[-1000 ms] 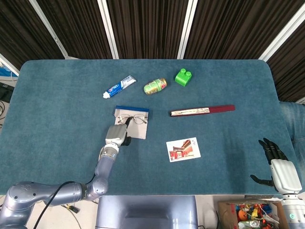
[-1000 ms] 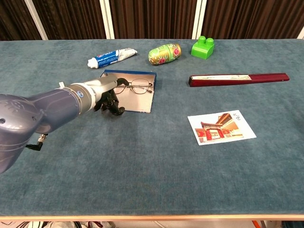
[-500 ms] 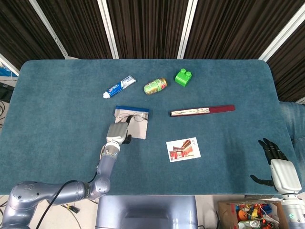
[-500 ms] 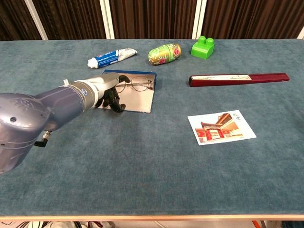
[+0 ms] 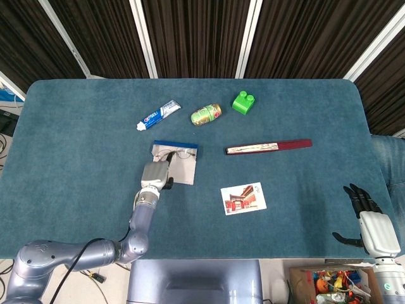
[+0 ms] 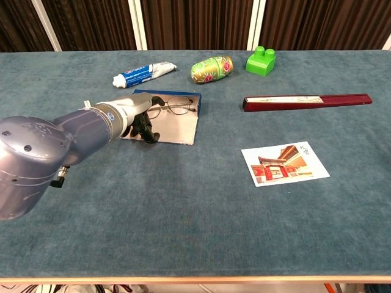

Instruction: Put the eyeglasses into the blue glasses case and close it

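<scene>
The blue glasses case (image 6: 177, 127) lies open and flat left of the table's middle, grey lining up, blue rim at its far edge (image 5: 174, 144). The thin-rimmed eyeglasses (image 6: 173, 108) lie across the far part of the lining, also seen as the eyeglasses (image 5: 178, 154) in the head view. My left hand (image 6: 138, 118) is at the case's left side and pushes the glasses near their bridge with a finger, dark fingers curled over the lining. In the head view the left hand (image 5: 155, 173) covers the case's near left corner. My right hand (image 5: 369, 220) hangs off the table's near right corner, fingers apart, holding nothing.
Behind the case lie a toothpaste tube (image 6: 143, 74), a green-gold can (image 6: 211, 68) and a green toy block (image 6: 261, 61). A dark red folded fan (image 6: 306, 101) lies to the right, with a picture card (image 6: 285, 163) nearer me. A box of toys (image 5: 329, 285) sits below the table.
My left hand slid a little toward the far edge of the case, and the eyeglasses moved with it, deeper onto the lining. The right hand stayed still.
</scene>
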You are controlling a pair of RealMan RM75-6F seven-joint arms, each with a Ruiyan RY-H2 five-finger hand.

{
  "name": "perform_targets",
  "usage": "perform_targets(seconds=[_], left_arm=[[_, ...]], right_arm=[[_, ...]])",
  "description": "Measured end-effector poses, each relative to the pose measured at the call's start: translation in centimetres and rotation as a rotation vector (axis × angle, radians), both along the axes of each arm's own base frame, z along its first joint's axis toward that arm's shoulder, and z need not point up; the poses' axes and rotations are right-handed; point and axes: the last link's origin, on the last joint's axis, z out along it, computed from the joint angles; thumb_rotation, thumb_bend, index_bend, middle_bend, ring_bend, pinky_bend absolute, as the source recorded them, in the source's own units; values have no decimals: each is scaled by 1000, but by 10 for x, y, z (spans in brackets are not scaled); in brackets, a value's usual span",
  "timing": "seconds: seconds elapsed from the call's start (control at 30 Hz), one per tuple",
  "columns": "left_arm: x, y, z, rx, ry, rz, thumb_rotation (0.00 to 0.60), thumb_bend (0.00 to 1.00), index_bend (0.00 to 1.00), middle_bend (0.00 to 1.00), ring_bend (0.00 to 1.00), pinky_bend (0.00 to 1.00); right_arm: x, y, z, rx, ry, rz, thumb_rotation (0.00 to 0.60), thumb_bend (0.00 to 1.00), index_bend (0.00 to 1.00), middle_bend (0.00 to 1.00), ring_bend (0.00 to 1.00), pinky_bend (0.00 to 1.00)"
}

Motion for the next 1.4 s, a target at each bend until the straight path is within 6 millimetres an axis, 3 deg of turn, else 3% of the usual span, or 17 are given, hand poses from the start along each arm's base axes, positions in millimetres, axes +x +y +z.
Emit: perform_targets(seconds=[0.63, 1.13, 1.23, 1.3, 1.4], left_arm=[[7, 11, -1, 38, 53, -20, 600, 454, 0, 796, 771, 796], [15, 6, -4, 39, 89, -53, 600, 454, 2, 775, 763, 792], [16, 0, -1, 42, 90, -85, 600, 447, 105, 695, 685, 723], [17, -4, 1, 45, 86, -107, 600, 402, 196, 580, 541, 611], [16, -12, 7, 42, 76, -143, 600, 301, 214, 395, 282, 377]], right_arm=[[0, 0, 0, 4, -4, -16, 600, 108, 23, 0, 33, 177], [0, 0, 0, 8, -6, -19, 600, 107, 23, 0, 33, 177], [0, 0, 1, 7, -7, -18, 600, 108, 23, 0, 33, 177], [0, 0, 1, 6, -8, -19, 600, 107, 23, 0, 33, 178], [0, 0, 1, 7, -10, -20, 600, 108, 23, 0, 33, 177]])
